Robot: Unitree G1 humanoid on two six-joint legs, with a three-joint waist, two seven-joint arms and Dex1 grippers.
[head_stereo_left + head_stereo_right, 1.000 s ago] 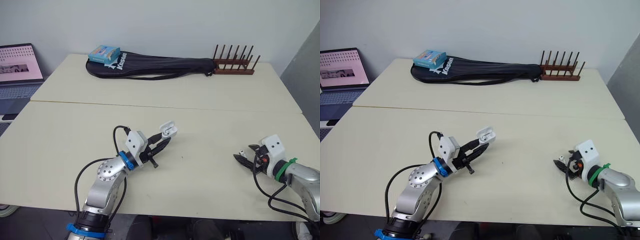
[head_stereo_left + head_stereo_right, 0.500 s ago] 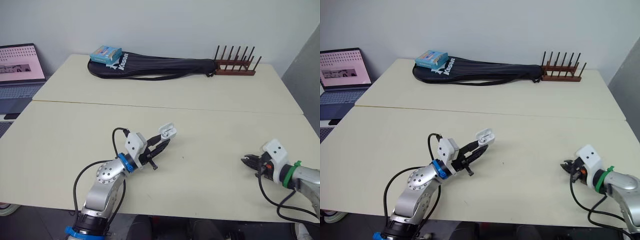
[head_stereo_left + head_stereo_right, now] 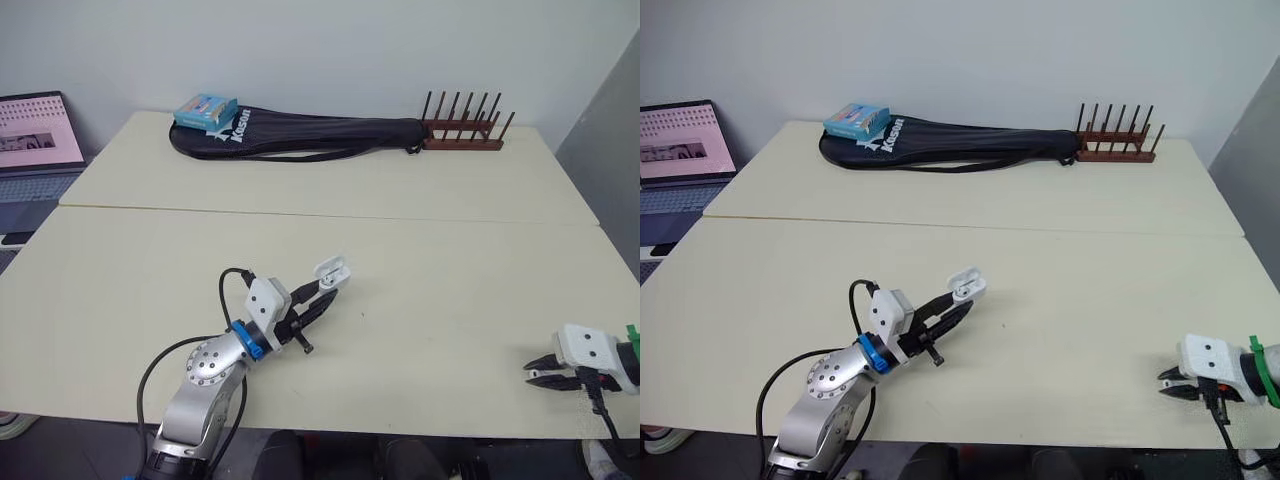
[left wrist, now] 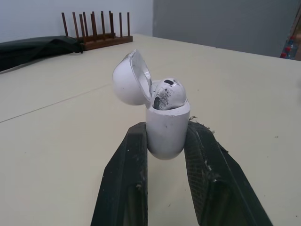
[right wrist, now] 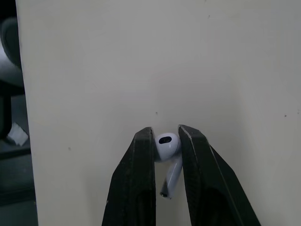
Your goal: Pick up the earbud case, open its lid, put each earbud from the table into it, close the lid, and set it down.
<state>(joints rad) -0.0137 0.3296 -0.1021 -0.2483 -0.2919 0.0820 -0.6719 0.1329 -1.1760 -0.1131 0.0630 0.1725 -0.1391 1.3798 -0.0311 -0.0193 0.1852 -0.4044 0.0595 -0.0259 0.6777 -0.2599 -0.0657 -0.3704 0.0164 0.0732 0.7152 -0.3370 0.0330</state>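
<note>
Presently, at the near edge of the bench (image 3: 450,260), the right hand (image 3: 1167,381) is clamped on the loose earbud (image 5: 167,146), well apart from the case. Farther in, the left hand (image 3: 957,309) grips the earbud case (image 4: 167,127), lid (image 4: 127,77) open, one seated earbud (image 4: 168,92) inside. Outstanding, in my judgement: insert the loose earbud, close the lid, set the case down.

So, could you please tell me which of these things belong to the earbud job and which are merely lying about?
For the job: earbud case, lid open, in the left gripper; first earbud, seated in it; second earbud, in the right gripper.
Lying about: black racket bag, blue box, wooden rack, laptop.
</note>
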